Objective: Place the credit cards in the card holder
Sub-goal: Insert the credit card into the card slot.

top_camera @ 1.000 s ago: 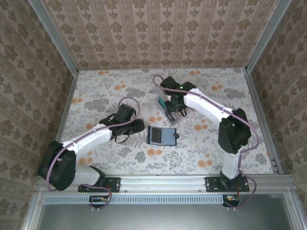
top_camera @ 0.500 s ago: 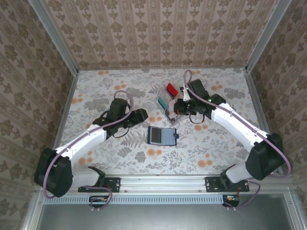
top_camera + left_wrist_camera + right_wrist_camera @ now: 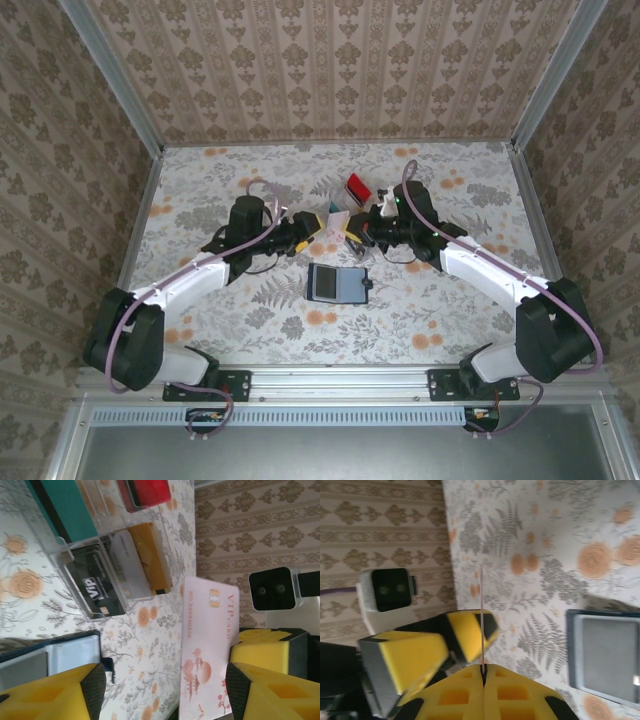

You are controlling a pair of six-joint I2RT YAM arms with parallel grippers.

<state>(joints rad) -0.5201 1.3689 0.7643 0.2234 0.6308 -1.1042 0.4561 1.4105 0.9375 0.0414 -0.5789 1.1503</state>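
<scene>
Standing in the clear slotted rack (image 3: 56, 547) are five credit cards (image 3: 127, 565): one teal, one red, one tan, one white, one dark. A sixth, the pale pink VIP card (image 3: 210, 630), is pinched in the closed right tool (image 3: 483, 672), in front of the wide-spread fingers of the left tool (image 3: 162, 690). One open navy card holder (image 3: 337, 284) is laid on the counter (image 3: 200, 190), at six o'clock from the rack.

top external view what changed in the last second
The right jaws, shut on a pale pink VIP card, swung round to face left. The left jaws moved farther out and right to meet them and opened, now standing just short of the card. The open card holder and the other cards in the clear rack stayed put.
</scene>
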